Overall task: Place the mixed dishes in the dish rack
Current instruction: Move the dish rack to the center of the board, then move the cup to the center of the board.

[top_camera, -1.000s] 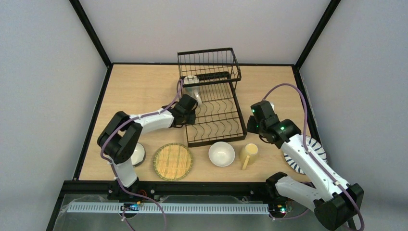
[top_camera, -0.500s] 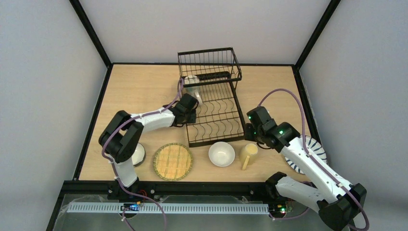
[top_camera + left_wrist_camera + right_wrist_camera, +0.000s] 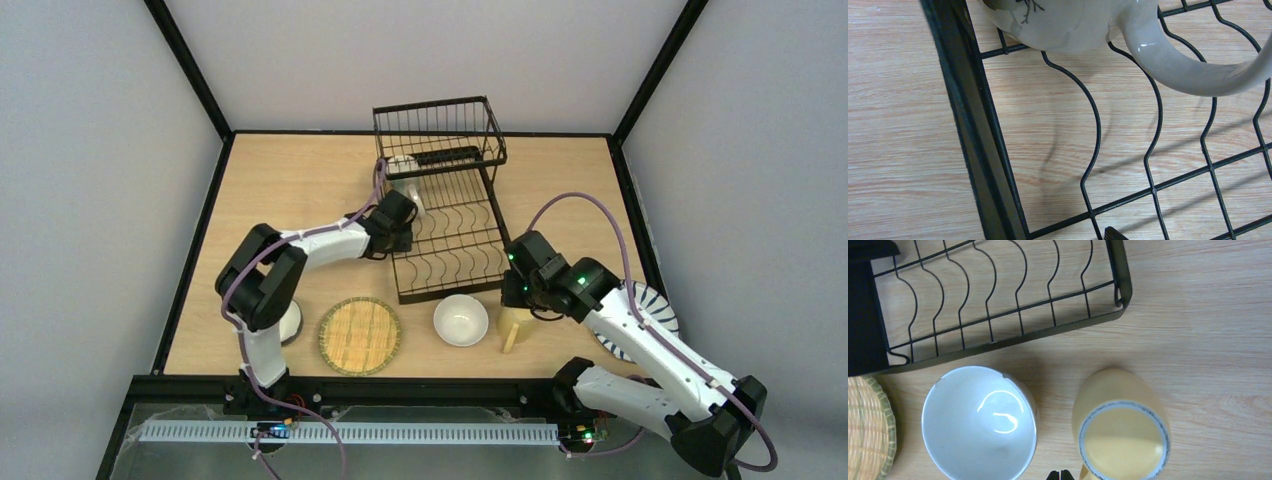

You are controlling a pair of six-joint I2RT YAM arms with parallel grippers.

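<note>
R arm moved sideways, near yellow mug, upright on bench at 5 o'clock from rack. R fingers shut, empty; L fingers wide, empty. Mug probably stiff, glazed, slippery, breakable: grip across rim wall, gently.

Rack is sitting mid worktop, rack mug resting in it. Lying before it, left to right: left bowl, left plate, mid bowl, near mug, right plate.
</note>
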